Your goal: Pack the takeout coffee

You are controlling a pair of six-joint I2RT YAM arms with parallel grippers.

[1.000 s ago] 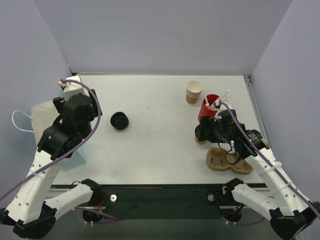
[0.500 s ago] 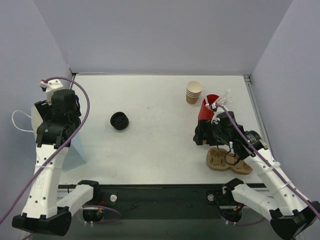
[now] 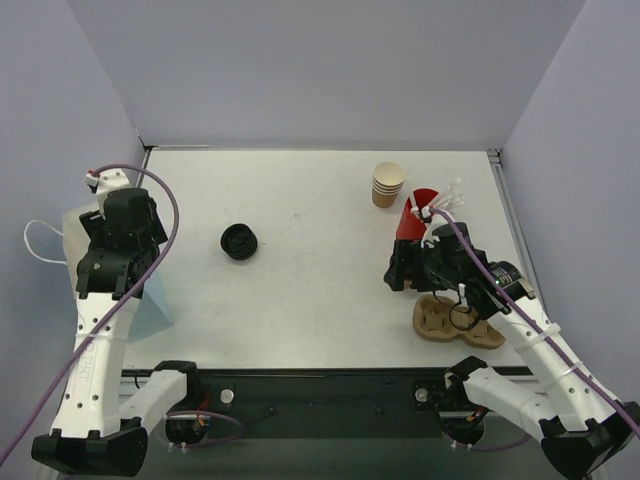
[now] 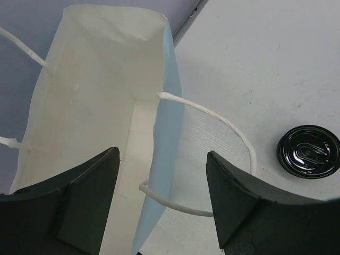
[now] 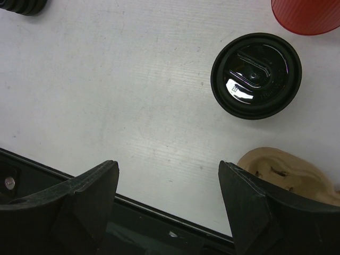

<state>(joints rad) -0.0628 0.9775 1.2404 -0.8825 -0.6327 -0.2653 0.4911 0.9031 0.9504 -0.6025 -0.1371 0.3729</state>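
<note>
The right pincer (image 5: 169,180) hung apart, empty; the takeout coffee (image 5: 256,75) stood on the counter (image 5: 133,95) at its 1 o'clock, beside the red cup (image 5: 308,13); a clean grasp needed centring over it first; the left pincer (image 4: 162,178) gaped over the bag (image 4: 90,106).

You have open table (image 3: 320,285) between the stack of black lids (image 3: 238,242) and the lidded coffee cup (image 5: 256,75). The red cup (image 3: 420,218) crowds that cup's far side, the pulp carrier (image 3: 458,322) its near side. At left, the paper bag (image 4: 95,106) gapes open, one handle (image 4: 212,113) looping rightward.
</note>
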